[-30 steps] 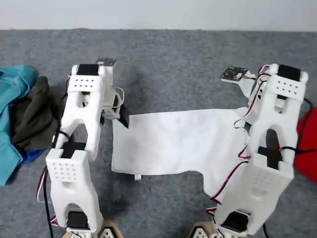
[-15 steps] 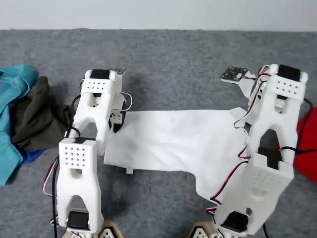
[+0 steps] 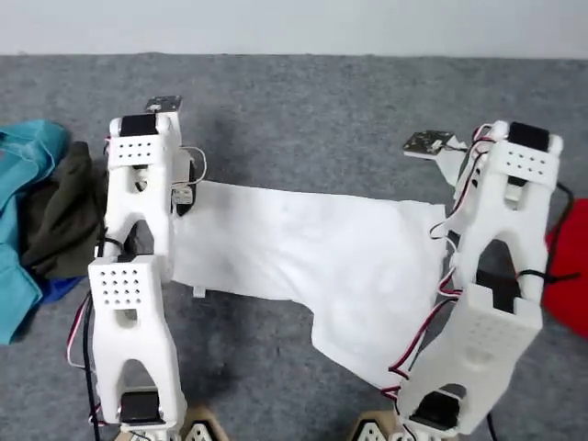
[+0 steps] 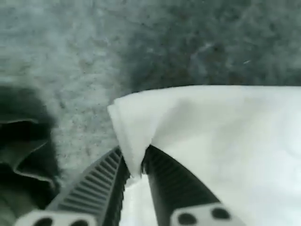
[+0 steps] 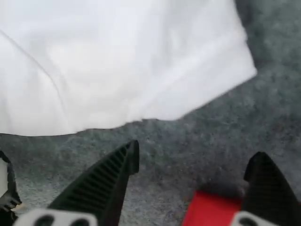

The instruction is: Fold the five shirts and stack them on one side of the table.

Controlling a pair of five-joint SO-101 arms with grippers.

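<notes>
The shirt (image 3: 312, 257) lies right of the clothes heap (image 3: 46, 220).

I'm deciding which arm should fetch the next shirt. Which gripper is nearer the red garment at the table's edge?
Right. The right gripper hangs open close by the red garment. The left gripper is far across the table, shut on a corner of the white shirt.

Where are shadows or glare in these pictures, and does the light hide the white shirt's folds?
High view: even light, the white shirt keeps faint creases. Left wrist view: a dark shadow lies on the grey table cover beyond the shirt corner held in the left gripper. Right wrist view: the shirt is very bright, its creases barely show.
</notes>
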